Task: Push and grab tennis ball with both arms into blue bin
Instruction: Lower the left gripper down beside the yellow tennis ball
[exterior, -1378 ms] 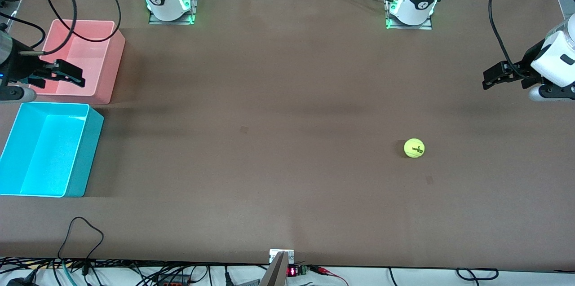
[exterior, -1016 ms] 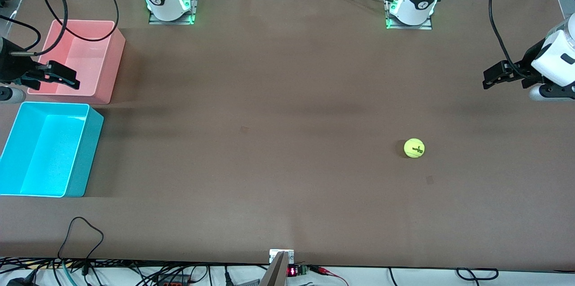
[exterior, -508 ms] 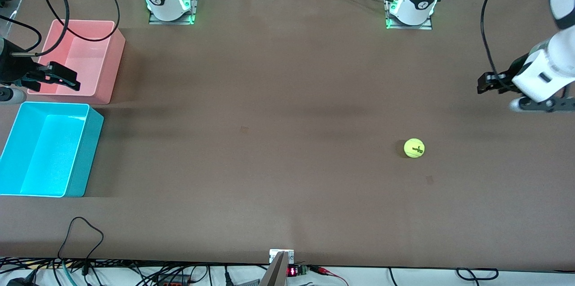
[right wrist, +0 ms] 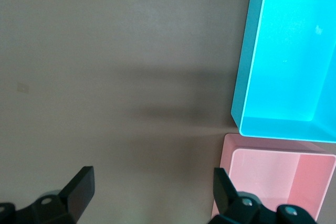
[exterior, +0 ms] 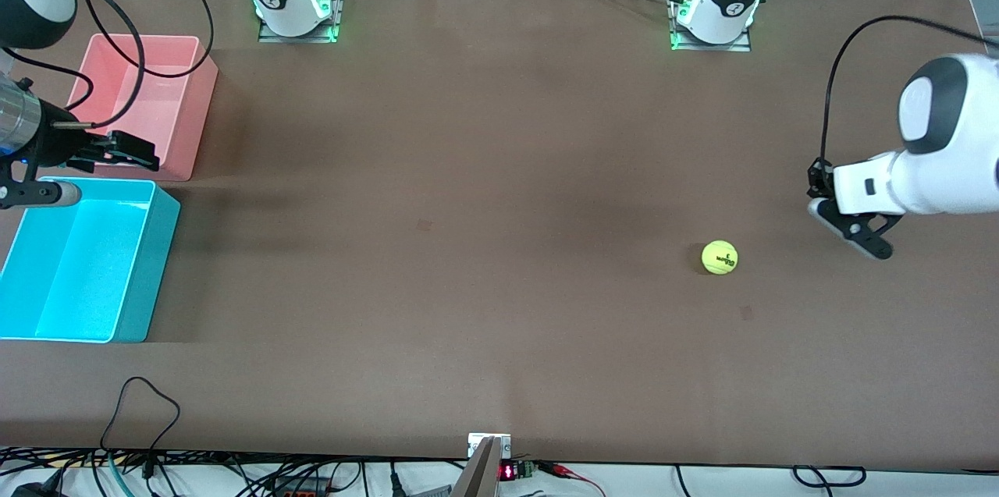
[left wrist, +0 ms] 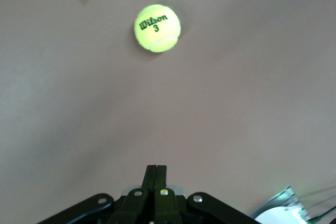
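The tennis ball [exterior: 719, 257] lies on the brown table toward the left arm's end; in the left wrist view it [left wrist: 157, 28] shows its black logo and a "3". My left gripper [exterior: 814, 183] is shut and empty, over bare table beside the ball, apart from it; its fingers [left wrist: 156, 171] are pressed together. The blue bin [exterior: 154, 263] stands empty at the right arm's end and also shows in the right wrist view [right wrist: 245, 72]. My right gripper [exterior: 147, 155] is open and empty [right wrist: 150, 187], over the pink bin's corner by the blue bin.
An empty pink-red bin [exterior: 200, 118] stands next to the blue bin, farther from the front camera, and shows in the right wrist view [right wrist: 278, 151]. Cables hang from both arms. A loose black cable [exterior: 140, 395] lies near the table's front edge.
My left arm has swung down and toward the ball, its gripper now lower and closer to it. My right gripper has shifted slightly toward the blue bin. The ball has not moved.
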`<action>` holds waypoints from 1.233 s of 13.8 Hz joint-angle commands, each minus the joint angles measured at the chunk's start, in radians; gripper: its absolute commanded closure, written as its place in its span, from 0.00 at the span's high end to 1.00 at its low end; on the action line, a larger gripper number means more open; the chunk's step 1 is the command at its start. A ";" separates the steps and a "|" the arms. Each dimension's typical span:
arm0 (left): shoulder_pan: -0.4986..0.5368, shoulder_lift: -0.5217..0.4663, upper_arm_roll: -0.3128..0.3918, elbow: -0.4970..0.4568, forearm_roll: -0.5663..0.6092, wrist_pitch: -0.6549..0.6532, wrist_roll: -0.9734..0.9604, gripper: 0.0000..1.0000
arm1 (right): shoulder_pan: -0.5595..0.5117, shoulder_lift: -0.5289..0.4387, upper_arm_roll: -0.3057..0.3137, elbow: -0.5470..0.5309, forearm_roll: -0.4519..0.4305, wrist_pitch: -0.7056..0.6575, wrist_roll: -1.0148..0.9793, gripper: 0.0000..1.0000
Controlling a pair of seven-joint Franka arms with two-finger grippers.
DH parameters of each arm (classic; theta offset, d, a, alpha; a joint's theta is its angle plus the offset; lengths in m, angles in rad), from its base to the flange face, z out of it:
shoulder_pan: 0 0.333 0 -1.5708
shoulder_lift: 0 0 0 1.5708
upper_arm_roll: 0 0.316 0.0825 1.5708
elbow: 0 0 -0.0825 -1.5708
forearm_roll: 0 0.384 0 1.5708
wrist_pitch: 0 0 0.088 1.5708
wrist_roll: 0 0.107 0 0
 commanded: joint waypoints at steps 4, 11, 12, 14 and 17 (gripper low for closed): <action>0.041 0.166 -0.004 0.003 0.001 0.217 0.409 0.00 | -0.011 -0.003 0.006 -0.001 -0.011 -0.023 -0.003 1.00; 0.051 0.278 -0.001 -0.018 0.002 0.480 0.797 0.00 | -0.016 0.019 0.006 -0.001 -0.008 -0.009 -0.003 1.00; 0.053 0.277 -0.001 -0.040 0.019 0.520 0.797 0.00 | -0.016 0.033 0.006 0.001 -0.008 -0.004 -0.003 1.00; 0.050 0.275 -0.001 -0.065 0.086 0.580 0.795 0.00 | -0.017 0.069 0.006 0.001 -0.008 0.007 -0.003 1.00; 0.048 0.278 -0.001 -0.075 0.108 0.600 0.797 0.00 | -0.012 0.076 0.006 0.002 -0.009 -0.004 -0.003 1.00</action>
